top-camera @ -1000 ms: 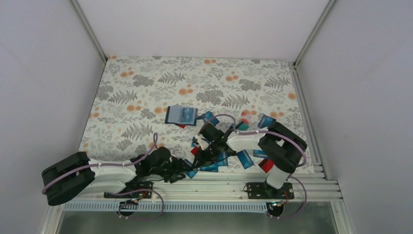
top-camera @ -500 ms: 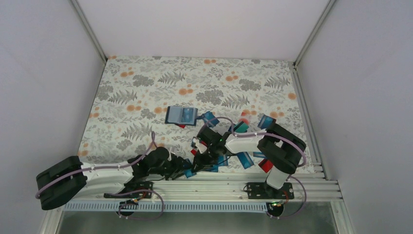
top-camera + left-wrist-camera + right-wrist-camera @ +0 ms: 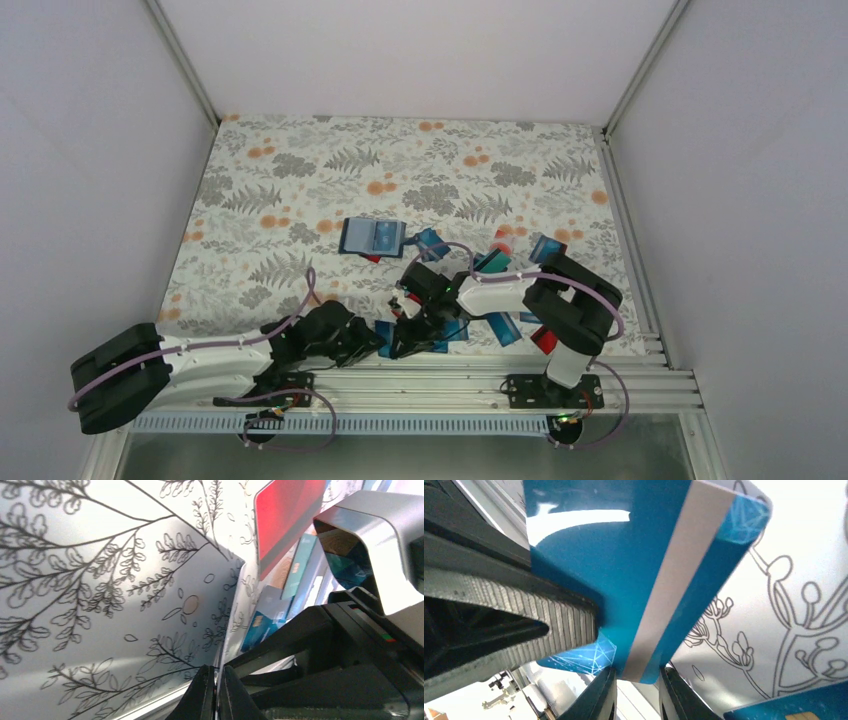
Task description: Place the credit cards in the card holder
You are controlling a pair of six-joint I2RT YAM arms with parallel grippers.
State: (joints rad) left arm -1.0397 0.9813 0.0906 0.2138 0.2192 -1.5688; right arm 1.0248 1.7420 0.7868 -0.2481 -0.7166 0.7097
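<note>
While pinching the teal card (image 3: 624, 570) by one end in the right gripper (image 3: 638, 680), treat the moment as a hand-over, judging by the left gripper (image 3: 216, 680) standing nose to nose with it at 6 o'clock on the tablecloth (image 3: 300, 180). Left fingers pressed tight together; cannot tell whether clamping the card's far end or nothing at all.

Before letting go on the right, confirm a real bite on the left: tug gently and watch for slip. Release slowly, then carry the card low toward the card holder (image 3: 372, 237), lying at roughly 12 o'clock from the meeting point and well apart from it. Approach its slot edge-first and square, since likely to jam on a tilted entry. Steer wide of the loose credit cards (image 3: 503, 327) strewn from 1 to 3 o'clock, to avoid scattering them.

Seen only from above: card holder, spread of cards, and both grippers tip to tip.

Seen only from the right wrist: white stripe down the card, plus a ribbed dark surface (image 3: 524, 605), probably a left finger, touching the card at 9 o'clock.

Seen only from the left wrist: a red card (image 3: 287, 515) at 1 o'clock, and a thin pale edge running into the shut jaws, too fine to name.
</note>
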